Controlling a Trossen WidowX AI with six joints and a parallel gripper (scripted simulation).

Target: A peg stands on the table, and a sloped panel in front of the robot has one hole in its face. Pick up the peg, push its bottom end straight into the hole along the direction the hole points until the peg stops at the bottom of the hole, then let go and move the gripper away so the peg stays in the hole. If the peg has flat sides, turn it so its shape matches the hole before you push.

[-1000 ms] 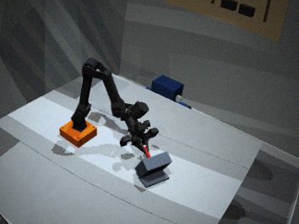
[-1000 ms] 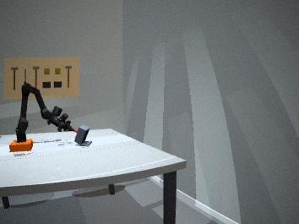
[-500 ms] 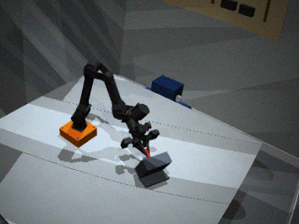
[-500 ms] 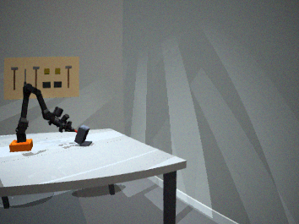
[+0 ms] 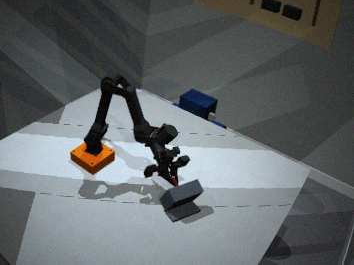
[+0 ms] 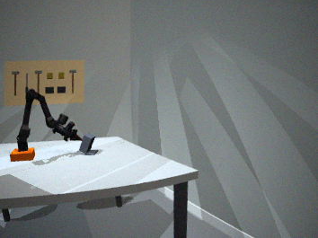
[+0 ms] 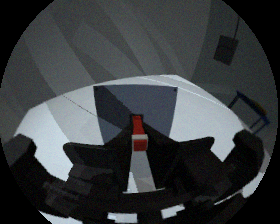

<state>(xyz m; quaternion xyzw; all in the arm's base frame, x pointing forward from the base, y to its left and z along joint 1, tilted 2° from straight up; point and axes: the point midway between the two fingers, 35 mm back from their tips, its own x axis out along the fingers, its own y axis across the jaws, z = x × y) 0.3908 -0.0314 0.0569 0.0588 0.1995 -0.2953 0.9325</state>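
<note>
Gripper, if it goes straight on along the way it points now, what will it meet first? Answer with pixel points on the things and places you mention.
Probably the face of the grey sloped panel point(image 5: 181, 195) point(image 6: 87, 144) point(image 7: 156, 107), since the gripper point(image 5: 173, 177) point(image 6: 80, 138) point(image 7: 136, 125) points at it; the held red peg point(image 7: 137, 123) leads at the hole. The remaining gap is unclear.

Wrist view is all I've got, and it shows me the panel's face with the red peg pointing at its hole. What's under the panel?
Observer: A flat foot plate. It lies on the table, and the panel leans above it.

Operator: Okay, and how's the arm bent behind the gripper?

Observer: It rises from an orange base, folds over at a high elbow, then slopes down, bringing the gripper close to the panel.
</note>
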